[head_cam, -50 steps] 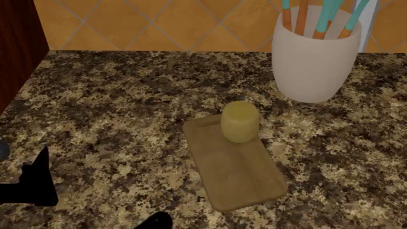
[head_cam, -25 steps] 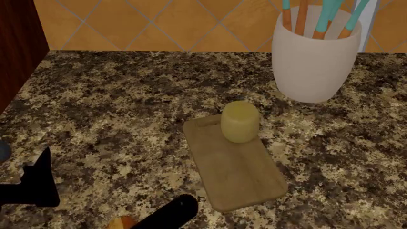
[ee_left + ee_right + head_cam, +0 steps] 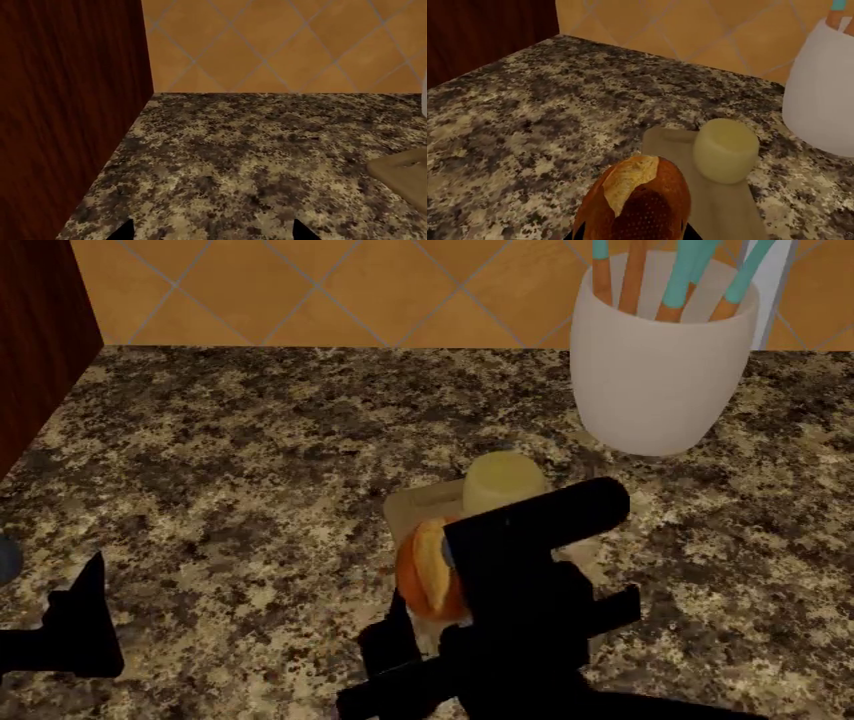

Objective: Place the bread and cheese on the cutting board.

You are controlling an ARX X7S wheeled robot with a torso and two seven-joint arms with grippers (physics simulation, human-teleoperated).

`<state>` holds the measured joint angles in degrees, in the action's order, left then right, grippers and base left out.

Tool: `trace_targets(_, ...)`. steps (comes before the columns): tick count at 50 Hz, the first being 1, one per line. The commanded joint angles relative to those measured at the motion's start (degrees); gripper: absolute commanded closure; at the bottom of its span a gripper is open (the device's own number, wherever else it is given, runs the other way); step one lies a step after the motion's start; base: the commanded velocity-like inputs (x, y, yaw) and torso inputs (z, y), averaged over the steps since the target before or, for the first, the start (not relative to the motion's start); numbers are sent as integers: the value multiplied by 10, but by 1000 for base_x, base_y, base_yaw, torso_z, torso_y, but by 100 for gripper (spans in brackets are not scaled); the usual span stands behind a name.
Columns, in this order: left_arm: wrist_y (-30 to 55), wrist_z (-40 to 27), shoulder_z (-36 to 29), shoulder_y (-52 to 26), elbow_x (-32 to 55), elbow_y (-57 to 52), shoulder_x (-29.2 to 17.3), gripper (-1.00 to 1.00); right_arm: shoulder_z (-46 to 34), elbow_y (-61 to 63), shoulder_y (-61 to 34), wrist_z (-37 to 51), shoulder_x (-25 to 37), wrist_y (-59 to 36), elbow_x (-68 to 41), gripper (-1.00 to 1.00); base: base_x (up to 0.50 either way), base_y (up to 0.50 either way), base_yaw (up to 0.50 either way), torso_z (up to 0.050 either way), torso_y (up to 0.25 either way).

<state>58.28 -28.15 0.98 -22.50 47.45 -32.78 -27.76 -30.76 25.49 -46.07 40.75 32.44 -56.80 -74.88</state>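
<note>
Spreading across every view was the speckled brown-and-tan granite countertop [image 3: 240, 440], backed by an orange diamond-tiled wall [image 3: 334, 290] and bordered on one side by a dark red-brown wooden cabinet panel [image 3: 67, 115]. Near the wall stood a large white ceramic crock [image 3: 661, 365] holding teal and orange utensil handles [image 3: 681, 270]. The flat light-brown wooden cutting board [image 3: 724, 210] lay on the counter in front of the crock, mostly hidden in the head view by the black right arm. The pale yellow stubby cylinder of cheese [image 3: 725, 149] stood upright on the board's far end. The reddish-brown egg-shaped bread roll [image 3: 635, 202] with its pale tan split was clamped in the right gripper [image 3: 447, 575], its jaws closed against the roll's sides, held over the board's near part; whether it touched the wood could not be told. The left gripper [image 3: 212, 231] sat low over bare counter, well apart from the board, its two dark fingertips [image 3: 127, 231] spread wide with nothing between them.
</note>
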Motion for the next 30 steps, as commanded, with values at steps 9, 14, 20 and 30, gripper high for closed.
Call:
trace_targets(9,0,8,17,-4,4,-4,8,-100,22,-107,-8,-74,-11,36,59,100,0,0,0,0,0)
trace_targets(14,-6,12,10,-4,-2,2,7,-100,14,-134,-4,-90,-16,47,76,100,0,0,0,0,0)
trace_targets(20,-4,9,9,-5,0,0,7,-100,8,-156,-1,-102,-16,56,90,100,0,0,0,0,0)
trace_targets(30,-9,11,8,0,0,2,4,-100,-7,-174,16,-115,-16,68,111,100,0,0,0,0,0)
